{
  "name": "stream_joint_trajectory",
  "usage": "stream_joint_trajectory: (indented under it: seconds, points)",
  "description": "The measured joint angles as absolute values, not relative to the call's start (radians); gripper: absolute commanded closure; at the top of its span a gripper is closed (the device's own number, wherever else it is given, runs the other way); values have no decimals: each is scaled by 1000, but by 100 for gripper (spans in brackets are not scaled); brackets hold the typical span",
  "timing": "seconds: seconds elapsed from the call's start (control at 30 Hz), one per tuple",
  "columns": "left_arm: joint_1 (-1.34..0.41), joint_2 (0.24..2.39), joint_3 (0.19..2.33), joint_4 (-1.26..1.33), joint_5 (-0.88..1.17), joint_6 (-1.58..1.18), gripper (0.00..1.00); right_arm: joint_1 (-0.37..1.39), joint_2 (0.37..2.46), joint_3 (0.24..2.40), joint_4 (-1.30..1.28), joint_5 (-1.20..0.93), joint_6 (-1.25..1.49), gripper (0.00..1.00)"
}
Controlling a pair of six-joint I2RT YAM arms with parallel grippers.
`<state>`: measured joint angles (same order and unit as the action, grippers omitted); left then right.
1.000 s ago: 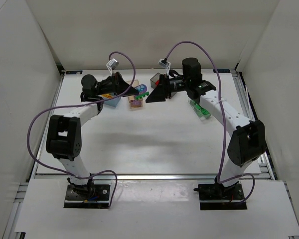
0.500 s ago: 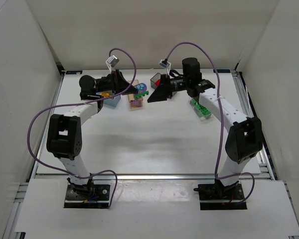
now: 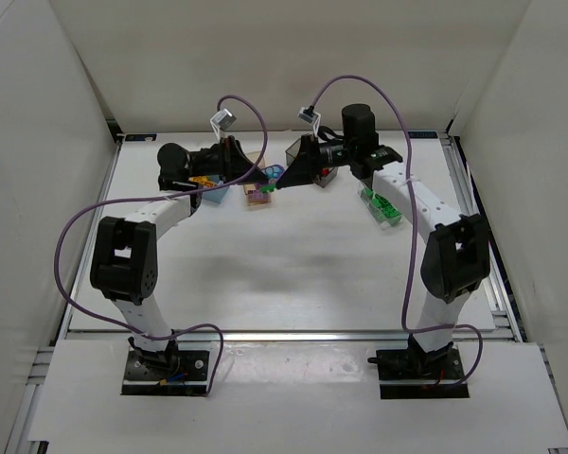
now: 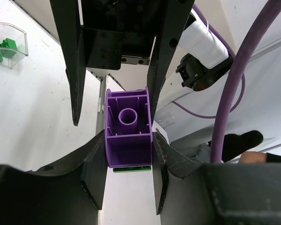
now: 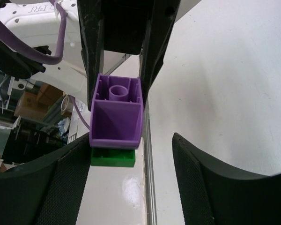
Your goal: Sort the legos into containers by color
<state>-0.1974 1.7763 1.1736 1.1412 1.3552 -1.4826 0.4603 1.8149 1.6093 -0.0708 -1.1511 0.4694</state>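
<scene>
The left pincer [image 4: 129,145] is clamped on the purple brick [image 4: 128,117], held in the air over the back of the worktop [image 3: 265,274], with a green brick [image 5: 113,158] stuck to its end. The right pincer [image 5: 131,152] stands wide around that green end, which sits close to one finger and far from the other. An off-centre squeeze could twist the pair out of the left grip, or catch the purple too, so nothing separates.

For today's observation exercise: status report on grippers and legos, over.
Left gripper shut on purple brick, green brick stuck to it. Right gripper open, jaws either side of the pair. Nothing visibly in the way.
</scene>
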Motion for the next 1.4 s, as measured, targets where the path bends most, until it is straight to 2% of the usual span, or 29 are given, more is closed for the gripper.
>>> stream_joint_trajectory:
  seconds: [0.17,0.37,0.4,0.5,0.53,0.6,1.1,1.4]
  points:
    - [-199,1776,1174,1126,1360,-1472,90,476,1815,1609,-52,-1153,484,42]
    - [-199,1776,1174,1119,1361,-1448,90,491,1815,1608,-50,-1163,493,62]
    - [-199,1776,1174,1123,1359,-1439,90,493,1815,1607,-52,-1165,497,71]
    - [-193,1776,1174,1125,1358,-1425,90,494,1815,1605,-52,-1166,501,85]
    - [-192,1776,1174,1126,1358,-1422,90,494,1815,1605,-51,-1166,501,93]
    - [-189,1776,1174,1127,1359,-1419,90,494,1815,1601,-47,-1162,501,99]
    - [-152,1779,1199,1131,1396,-1410,90,533,1772,1533,-35,-1100,406,100]
    - [-27,1781,1235,1137,1256,-1411,90,532,1695,1413,-238,-1158,252,100]
